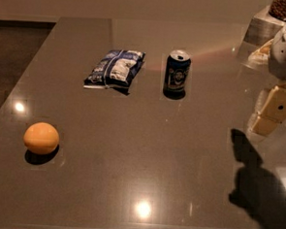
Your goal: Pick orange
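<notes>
Tool (271, 114) at right edge, above table, far from orange (41, 138).

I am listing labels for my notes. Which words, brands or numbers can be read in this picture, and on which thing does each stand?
Blue can: pale print on its side, cannot be read.
Blue and white bag: print, cannot be read.
Orange: no text.
Hand, at the right edge above the table: no text seen.
So nothing can be quoted.
</notes>
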Controlling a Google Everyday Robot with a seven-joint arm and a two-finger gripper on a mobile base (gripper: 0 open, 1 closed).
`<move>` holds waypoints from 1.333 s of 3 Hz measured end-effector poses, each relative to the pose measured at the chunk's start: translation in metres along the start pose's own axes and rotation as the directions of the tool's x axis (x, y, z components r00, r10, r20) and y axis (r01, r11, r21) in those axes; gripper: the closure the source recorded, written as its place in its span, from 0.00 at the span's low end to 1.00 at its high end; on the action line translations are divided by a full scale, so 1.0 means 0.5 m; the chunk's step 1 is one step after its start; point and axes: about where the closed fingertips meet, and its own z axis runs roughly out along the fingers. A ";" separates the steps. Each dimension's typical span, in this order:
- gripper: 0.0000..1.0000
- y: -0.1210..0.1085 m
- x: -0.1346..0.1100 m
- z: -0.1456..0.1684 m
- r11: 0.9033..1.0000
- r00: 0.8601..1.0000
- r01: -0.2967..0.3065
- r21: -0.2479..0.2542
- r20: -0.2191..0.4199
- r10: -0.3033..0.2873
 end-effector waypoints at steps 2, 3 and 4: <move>0.00 0.008 -0.049 0.036 0.999 0.999 0.038 -0.027 0.032 -0.037; 0.00 0.021 -0.115 0.099 0.994 0.994 0.070 -0.085 0.093 -0.062; 0.00 0.057 -0.185 0.176 0.980 0.985 0.109 -0.168 0.152 -0.084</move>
